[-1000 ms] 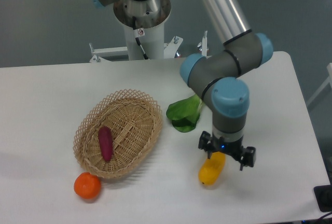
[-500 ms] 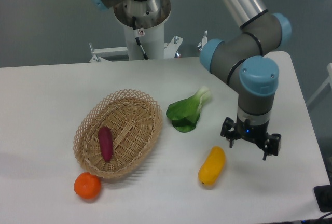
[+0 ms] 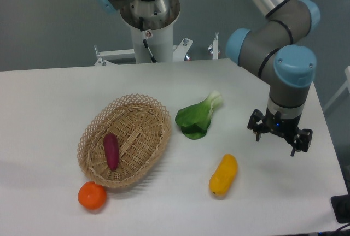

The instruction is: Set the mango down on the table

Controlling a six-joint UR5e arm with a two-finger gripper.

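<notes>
The yellow-orange mango (image 3: pixel 223 175) lies on the white table (image 3: pixel 49 105), in front of the middle, right of the basket. My gripper (image 3: pixel 279 142) hangs open and empty to the right of the mango and a little behind it, apart from it and raised above the tabletop.
A woven wicker basket (image 3: pixel 127 137) with a purple sweet potato (image 3: pixel 111 150) in it sits left of the mango. A round orange fruit (image 3: pixel 92 195) lies at the basket's front edge. A green leafy vegetable (image 3: pixel 198 117) lies behind the mango. The table's right edge is near the gripper.
The gripper has risen and moved to the right and back. The mango stays lying on the table.
</notes>
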